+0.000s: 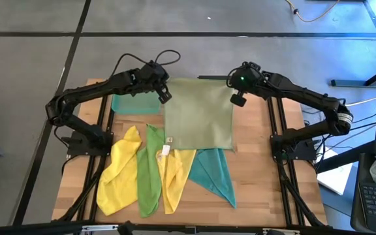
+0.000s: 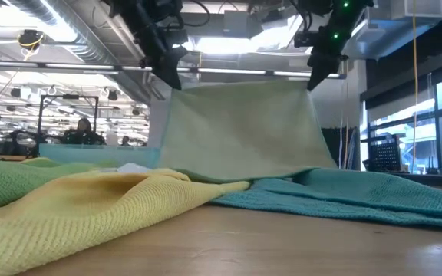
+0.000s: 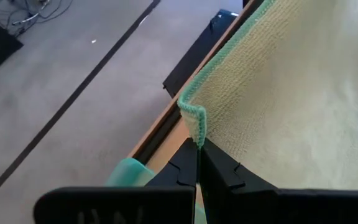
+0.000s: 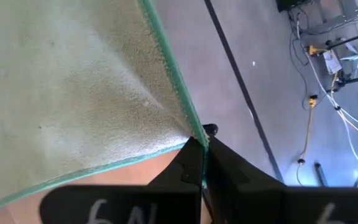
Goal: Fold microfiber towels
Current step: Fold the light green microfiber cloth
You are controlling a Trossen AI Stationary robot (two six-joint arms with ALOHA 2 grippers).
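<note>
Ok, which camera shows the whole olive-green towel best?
The high view: the pale olive-green towel appears whole, pinched at its far corners by the left gripper and right gripper. The low view shows it hanging; each wrist view shows one corner.

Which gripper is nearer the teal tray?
Left. The left gripper pinches the olive towel's corner beside the tray; the right gripper holds the opposite corner, farther away.

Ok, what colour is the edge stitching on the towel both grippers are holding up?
Bright green, on the pale olive towel. Clearest in the left wrist view.
</note>
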